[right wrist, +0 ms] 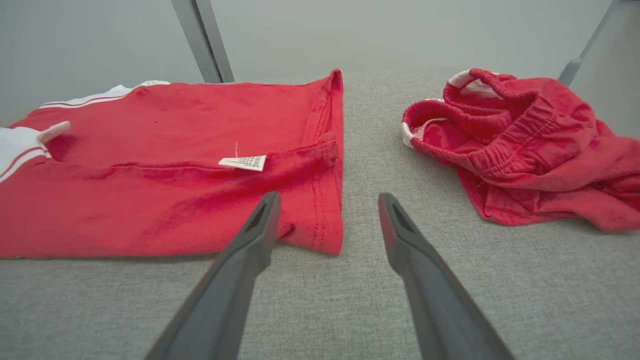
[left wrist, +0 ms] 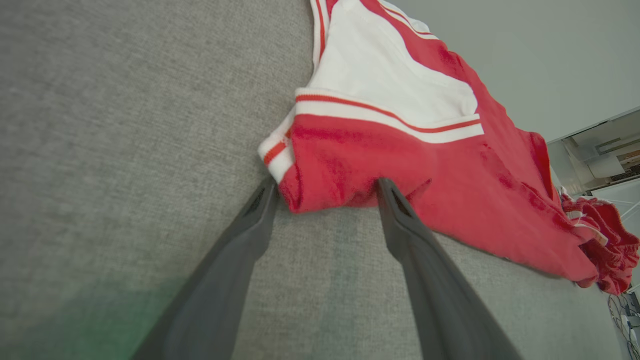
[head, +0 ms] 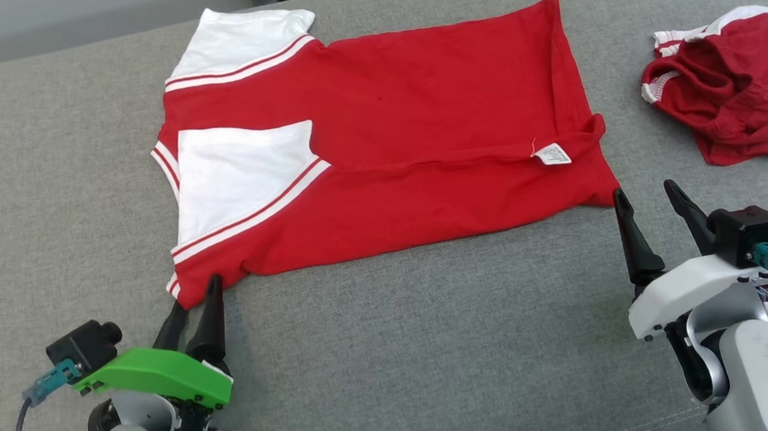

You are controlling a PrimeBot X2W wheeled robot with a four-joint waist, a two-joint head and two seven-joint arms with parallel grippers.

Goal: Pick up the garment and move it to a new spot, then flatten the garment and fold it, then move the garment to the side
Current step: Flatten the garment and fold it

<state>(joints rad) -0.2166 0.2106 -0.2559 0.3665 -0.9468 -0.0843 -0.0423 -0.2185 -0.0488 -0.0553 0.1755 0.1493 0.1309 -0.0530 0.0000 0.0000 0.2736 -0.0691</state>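
Grey woven surface. Bears folded shirt, near corners at fingertips of left gripper and right gripper; crumpled red cloth ahead-right of right gripper, apart from shirt.

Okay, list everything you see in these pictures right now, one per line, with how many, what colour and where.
T-shirt: one, red with white striped sleeves, lying flat mid-surface, one sleeve folded onto it
care tag: one, white, on the T-shirt near its right edge
crumpled cloth: one, red with red-and-white trim, right of the T-shirt, apart from it
surface: one, grey fabric, under everything
posts: two, grey, beyond the surface's far edge
left gripper: one, dark fingers, open, tips either side of the T-shirt's near left corner
right gripper: one, dark fingers, open, by the T-shirt's near right corner, holding nothing
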